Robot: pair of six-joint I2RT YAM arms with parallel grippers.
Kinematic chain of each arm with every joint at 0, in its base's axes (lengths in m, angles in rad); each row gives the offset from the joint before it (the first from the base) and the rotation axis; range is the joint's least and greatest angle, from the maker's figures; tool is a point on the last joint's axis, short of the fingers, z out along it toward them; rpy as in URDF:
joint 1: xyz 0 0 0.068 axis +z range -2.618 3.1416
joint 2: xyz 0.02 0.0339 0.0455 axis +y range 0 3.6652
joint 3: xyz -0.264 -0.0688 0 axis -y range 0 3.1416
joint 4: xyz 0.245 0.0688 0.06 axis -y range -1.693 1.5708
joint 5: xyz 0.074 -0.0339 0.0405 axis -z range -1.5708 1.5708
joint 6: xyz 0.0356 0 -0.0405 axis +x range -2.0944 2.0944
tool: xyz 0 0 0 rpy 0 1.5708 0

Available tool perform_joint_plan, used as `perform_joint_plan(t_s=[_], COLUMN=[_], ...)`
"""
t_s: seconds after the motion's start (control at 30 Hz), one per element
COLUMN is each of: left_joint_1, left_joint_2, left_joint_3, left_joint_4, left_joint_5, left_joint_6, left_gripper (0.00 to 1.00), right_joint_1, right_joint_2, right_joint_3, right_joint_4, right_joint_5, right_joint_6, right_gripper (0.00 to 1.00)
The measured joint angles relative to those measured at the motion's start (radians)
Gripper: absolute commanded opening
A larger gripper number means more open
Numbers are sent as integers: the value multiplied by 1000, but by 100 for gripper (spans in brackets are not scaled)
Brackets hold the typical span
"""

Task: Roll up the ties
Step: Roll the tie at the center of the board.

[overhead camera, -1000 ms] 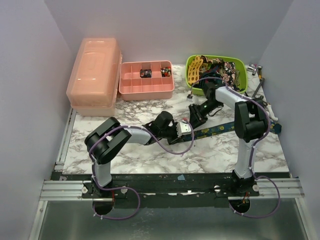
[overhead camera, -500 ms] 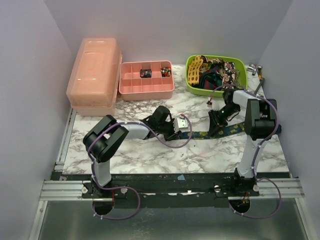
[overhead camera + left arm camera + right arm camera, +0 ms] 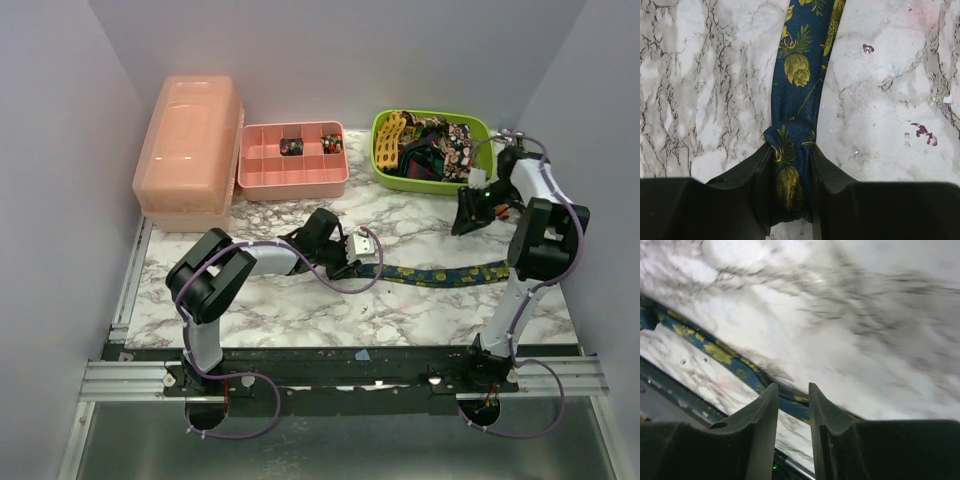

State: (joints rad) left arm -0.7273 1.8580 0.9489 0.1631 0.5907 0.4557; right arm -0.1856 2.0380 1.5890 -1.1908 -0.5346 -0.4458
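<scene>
A dark navy tie (image 3: 450,274) with yellow-green pineapple motifs lies stretched in a line across the marble table, from the middle toward the right edge. My left gripper (image 3: 367,262) is shut on its left end; in the left wrist view the tie (image 3: 801,70) runs away from the gripper (image 3: 790,167), bunched between the fingers. My right gripper (image 3: 464,220) hangs above the table's right back part, apart from the tie. Its view is blurred; the gripper (image 3: 793,392) is open with nothing in it, and the tie (image 3: 715,351) lies below. More ties (image 3: 432,145) fill the green bin.
The green bin (image 3: 384,165) stands at the back right, just behind my right gripper. A pink compartment tray (image 3: 293,175) and a pink lidded box (image 3: 190,150) stand at the back left. Small metal parts (image 3: 512,135) lie in the far right corner. Purple cables loop from both arms.
My right gripper has left the middle of the tie and swung right and back, up off the table. The tie now lies straighter. The left gripper has kept its hold, barely moving.
</scene>
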Motion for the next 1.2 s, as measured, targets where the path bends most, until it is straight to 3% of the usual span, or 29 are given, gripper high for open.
perform_joint_plan(t_s=[0.1, 0.2, 0.4, 0.6, 1.07, 1.13, 1.2], left_joint_1=[1, 1, 2, 2, -2, -5, -8], left_joint_2=[0, 3, 7, 8, 6, 6, 6], left_joint_3=[3, 8, 13, 14, -11, -11, -11], left_joint_4=[-5, -11, -14, -13, 31, 31, 30], left_joint_5=[1, 1, 2, 2, 16, 16, 16], left_joint_6=[1, -1, -16, -19, 26, 39, 48], left_gripper=[17, 17, 18, 21, 24, 24, 24], right_joint_1=[-76, -75, 160, 391, 468, 482, 492], right_joint_2=[18, 21, 15, 11, 102, 107, 109], right_joint_3=[97, 86, -73, -178, -187, -188, -189], right_joint_4=[-11, -45, -36, 80, 299, 320, 339], right_joint_5=[2, -45, -224, -354, -437, -441, -447], right_joint_6=[-18, -18, 61, 207, 389, 403, 412], right_gripper=[40, 43, 45, 45, 46, 45, 38])
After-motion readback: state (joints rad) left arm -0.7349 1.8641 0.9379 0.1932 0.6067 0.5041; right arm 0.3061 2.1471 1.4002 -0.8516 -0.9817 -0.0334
